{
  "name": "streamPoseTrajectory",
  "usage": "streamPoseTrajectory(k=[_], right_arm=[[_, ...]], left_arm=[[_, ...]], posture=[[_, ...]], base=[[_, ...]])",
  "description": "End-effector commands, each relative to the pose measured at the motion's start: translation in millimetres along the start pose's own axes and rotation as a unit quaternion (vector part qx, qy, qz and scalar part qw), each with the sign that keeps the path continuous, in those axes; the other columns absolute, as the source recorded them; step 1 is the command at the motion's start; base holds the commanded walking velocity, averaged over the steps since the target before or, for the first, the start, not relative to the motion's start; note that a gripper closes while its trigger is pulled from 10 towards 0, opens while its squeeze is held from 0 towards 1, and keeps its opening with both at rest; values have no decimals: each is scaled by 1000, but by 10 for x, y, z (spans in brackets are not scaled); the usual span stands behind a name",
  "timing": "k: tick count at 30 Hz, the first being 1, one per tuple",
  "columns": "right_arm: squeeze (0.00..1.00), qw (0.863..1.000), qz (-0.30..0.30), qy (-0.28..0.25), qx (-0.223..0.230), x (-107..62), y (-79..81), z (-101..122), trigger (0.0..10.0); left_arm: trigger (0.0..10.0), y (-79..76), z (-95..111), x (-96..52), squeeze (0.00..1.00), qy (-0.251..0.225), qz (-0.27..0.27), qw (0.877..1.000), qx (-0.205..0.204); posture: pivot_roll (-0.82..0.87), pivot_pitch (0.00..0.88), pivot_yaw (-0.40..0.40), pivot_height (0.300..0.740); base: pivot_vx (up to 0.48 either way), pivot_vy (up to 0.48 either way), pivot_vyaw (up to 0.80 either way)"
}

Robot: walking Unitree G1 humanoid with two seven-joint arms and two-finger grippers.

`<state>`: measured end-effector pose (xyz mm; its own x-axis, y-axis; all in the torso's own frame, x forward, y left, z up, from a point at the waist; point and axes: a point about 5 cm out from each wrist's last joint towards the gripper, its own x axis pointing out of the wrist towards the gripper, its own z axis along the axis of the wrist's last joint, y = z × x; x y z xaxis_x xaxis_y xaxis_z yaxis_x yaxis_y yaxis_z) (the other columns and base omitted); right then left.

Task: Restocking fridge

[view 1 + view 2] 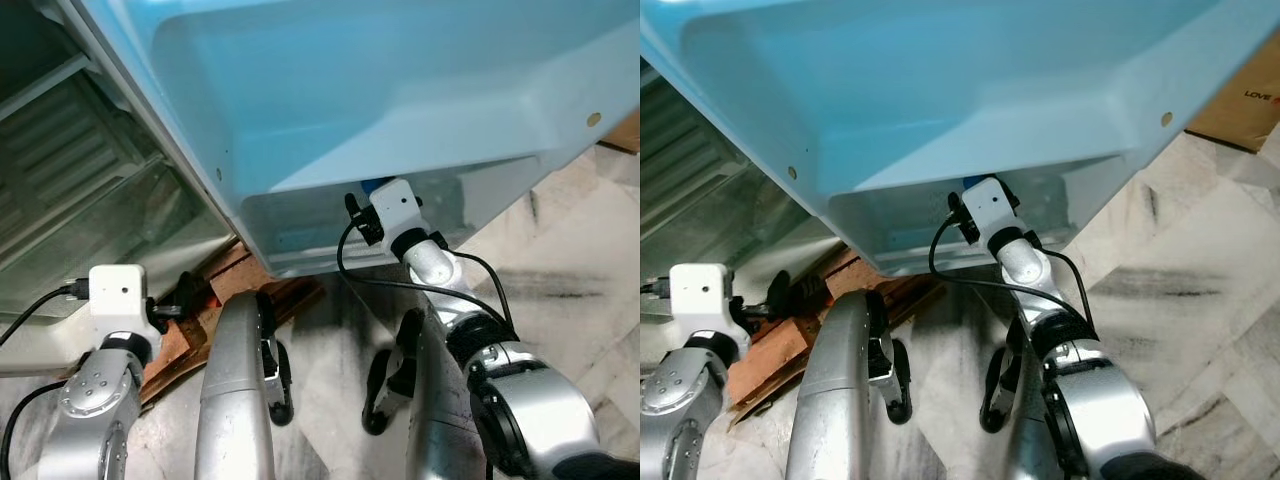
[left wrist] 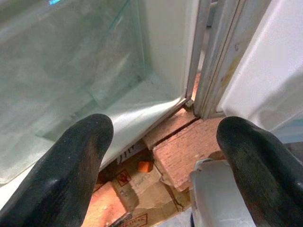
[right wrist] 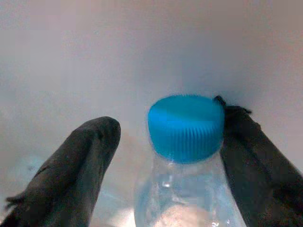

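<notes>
Right gripper: we see its fingers parted around a clear bottle with a blue cap, one finger touching the cap, the other apart from it (grip not closed). Just beyond stands the pale inner wall of the fridge door. Left gripper: wide open, empty, above cardboard beside the fridge's glass shelf.

Both eye views look steeply down from the head at the open fridge door, while each wrist view looks close along its own fingers, the left toward the fridge's base.
</notes>
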<state>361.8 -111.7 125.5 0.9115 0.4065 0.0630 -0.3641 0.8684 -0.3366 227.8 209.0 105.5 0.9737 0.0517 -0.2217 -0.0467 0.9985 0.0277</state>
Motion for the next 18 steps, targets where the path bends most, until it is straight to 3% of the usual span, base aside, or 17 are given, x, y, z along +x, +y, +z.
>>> streamPoseTrajectory(k=[1,7,18], right_arm=[[1000,1000,12,11,19,-74,22,-65,10000],[1000,997,36,11,70,-326,56,-148,10000],[1000,993,-35,-17,108,-674,-31,-141,10000]], left_arm=[[10000,15,-99,-22,0,16,8,1000,-1],[10000,-61,-188,13,0,17,9,1000,-18],[10000,-152,-195,176,0,8,0,1000,-29]], posture=[[167,238,30,566],[133,194,11,566],[85,135,6,566]], base=[[0,0,0],[0,0,0],[0,0,0]])
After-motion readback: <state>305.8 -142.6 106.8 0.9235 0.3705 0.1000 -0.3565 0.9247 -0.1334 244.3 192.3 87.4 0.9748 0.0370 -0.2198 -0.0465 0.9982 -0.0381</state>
